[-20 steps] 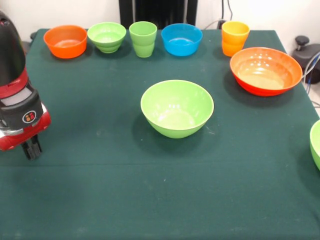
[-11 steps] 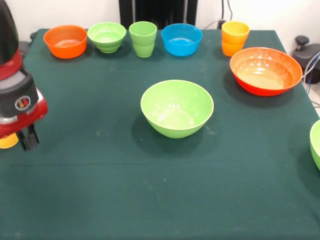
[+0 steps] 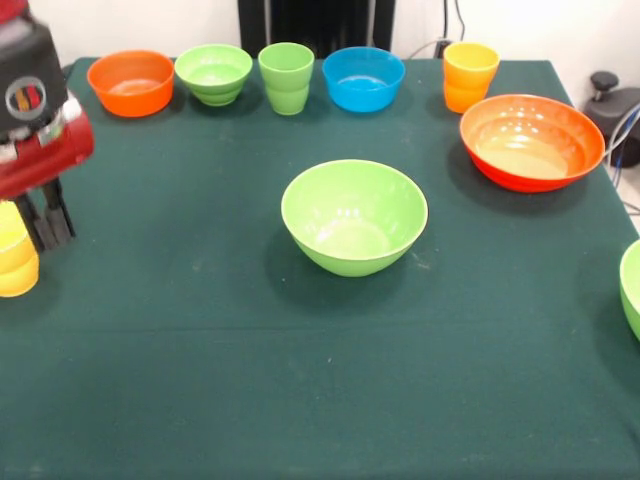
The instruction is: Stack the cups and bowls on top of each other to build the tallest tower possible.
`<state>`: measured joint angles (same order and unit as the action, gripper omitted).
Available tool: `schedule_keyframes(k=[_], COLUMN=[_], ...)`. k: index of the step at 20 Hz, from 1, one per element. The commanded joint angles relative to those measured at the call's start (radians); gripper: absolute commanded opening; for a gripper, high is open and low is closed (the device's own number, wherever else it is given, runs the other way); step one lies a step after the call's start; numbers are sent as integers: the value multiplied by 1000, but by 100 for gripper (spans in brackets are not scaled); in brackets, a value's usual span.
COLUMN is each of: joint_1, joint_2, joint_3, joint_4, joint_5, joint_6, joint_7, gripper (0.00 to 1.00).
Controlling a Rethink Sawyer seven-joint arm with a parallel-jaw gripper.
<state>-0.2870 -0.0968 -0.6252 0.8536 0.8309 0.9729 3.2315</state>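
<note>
- A green cloth-covered table (image 3: 200,400) is hosting the attempt at a tower, and nothing on it is stacked yet.
- The robot's red and black arm (image 3: 35,110) is rising at the left edge, higher in the front view than half a second ago, when it was sitting lower over the same spot.
- A large light green bowl (image 3: 354,216) is sitting alone at mid-table; a large orange-red bowl (image 3: 531,141) is lying to the far right, and another green bowl (image 3: 632,288) is just showing at the right edge.
- Along the far edge are standing an orange bowl (image 3: 131,82), a small green bowl (image 3: 213,73), a green cup (image 3: 286,77), a blue bowl (image 3: 363,78) and an orange-yellow cup (image 3: 469,75), each apart from its neighbours.
- The yellow cup (image 3: 14,252) is emerging at the near left, far more exposed than before.
- The gripper (image 3: 45,222) is hanging right beside it; whether its fingers are clasping the rim cannot be told, so whether the cup is being lifted remains unclear.
</note>
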Motion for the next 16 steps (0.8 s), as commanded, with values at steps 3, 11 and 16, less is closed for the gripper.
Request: schedule_keyframes(k=[3,11,16], joint_1=[0,-140,-210], joint_2=[-104,-179,-182], joint_3=[60,200,262], joint_4=[255,390,409], joint_5=[-190,-360,-451], joint_6=[12,-145,-214], joint_7=[-179,-550,-638], gripper=[0,0,0])
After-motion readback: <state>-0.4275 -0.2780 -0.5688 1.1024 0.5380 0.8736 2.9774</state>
